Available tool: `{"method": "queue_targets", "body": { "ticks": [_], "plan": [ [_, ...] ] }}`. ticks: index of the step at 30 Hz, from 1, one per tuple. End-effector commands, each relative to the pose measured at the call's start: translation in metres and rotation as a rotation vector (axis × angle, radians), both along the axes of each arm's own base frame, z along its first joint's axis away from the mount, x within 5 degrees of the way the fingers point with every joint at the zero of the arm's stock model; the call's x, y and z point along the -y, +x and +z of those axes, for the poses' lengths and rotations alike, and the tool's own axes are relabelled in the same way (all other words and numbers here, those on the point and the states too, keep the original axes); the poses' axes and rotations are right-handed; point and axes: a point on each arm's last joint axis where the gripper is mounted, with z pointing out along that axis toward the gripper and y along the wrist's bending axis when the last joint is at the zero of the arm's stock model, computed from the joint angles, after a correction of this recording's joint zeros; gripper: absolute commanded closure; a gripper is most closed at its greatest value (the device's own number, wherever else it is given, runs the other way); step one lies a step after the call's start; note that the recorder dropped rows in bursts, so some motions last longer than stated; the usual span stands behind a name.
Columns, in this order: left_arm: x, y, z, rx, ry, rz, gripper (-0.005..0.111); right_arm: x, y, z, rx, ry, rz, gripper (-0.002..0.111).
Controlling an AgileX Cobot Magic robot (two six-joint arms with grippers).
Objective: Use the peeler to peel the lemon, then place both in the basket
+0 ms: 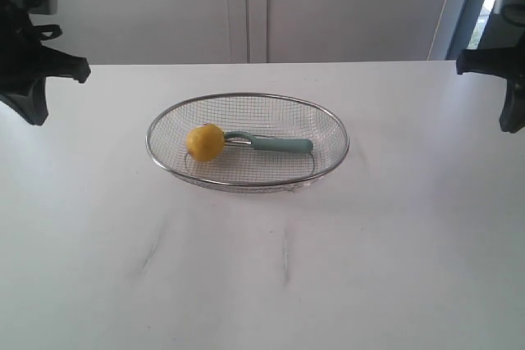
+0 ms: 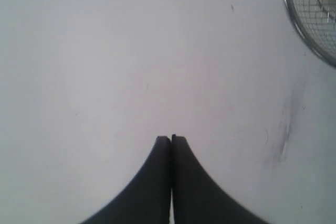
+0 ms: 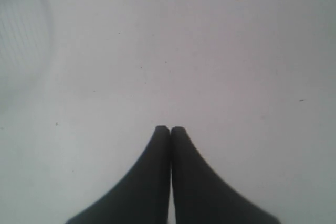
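Observation:
The silver wire basket (image 1: 324, 116) sits in the middle of the white table. Inside it lies the yellow lemon (image 1: 205, 142) on the left, and the teal peeler (image 1: 279, 144) rests beside it, its head touching the lemon. A corner of the basket (image 2: 302, 30) shows in the left wrist view. My left gripper (image 2: 171, 138) is shut and empty over bare table, far left of the basket. My right gripper (image 3: 169, 128) is shut and empty too, far to the right. In the exterior view only the dark arm bodies show at both edges.
The white table (image 1: 262, 268) carries faint grey scuff marks (image 1: 285, 256) in front of the basket. A pale wall and a door frame (image 1: 467, 6) stand behind the table's far edge.

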Motion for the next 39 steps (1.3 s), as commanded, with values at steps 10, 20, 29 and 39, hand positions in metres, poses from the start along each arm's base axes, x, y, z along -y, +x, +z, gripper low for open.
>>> {"method": "queue_targets", "body": {
  "ticks": [10, 20, 29, 39],
  "plan": [
    [-0.011, -0.051, 0.011, 0.066, -0.020, 0.041, 0.107, 0.000, -0.048, 0.039, 0.114, -0.012, -0.007, 0.108],
    [-0.017, -0.075, -0.001, 0.139, -0.038, 0.040, 0.107, -0.002, -0.089, 0.073, 0.337, -0.026, -0.011, 0.108],
    [-0.021, -0.098, -0.016, 0.148, -0.042, 0.040, 0.107, -0.005, -0.136, 0.093, 0.537, -0.053, 0.015, 0.108],
    [-0.023, -0.103, -0.016, 0.168, -0.047, 0.039, 0.107, -0.007, -0.181, 0.099, 0.683, -0.094, 0.059, 0.108]
  ]
}}
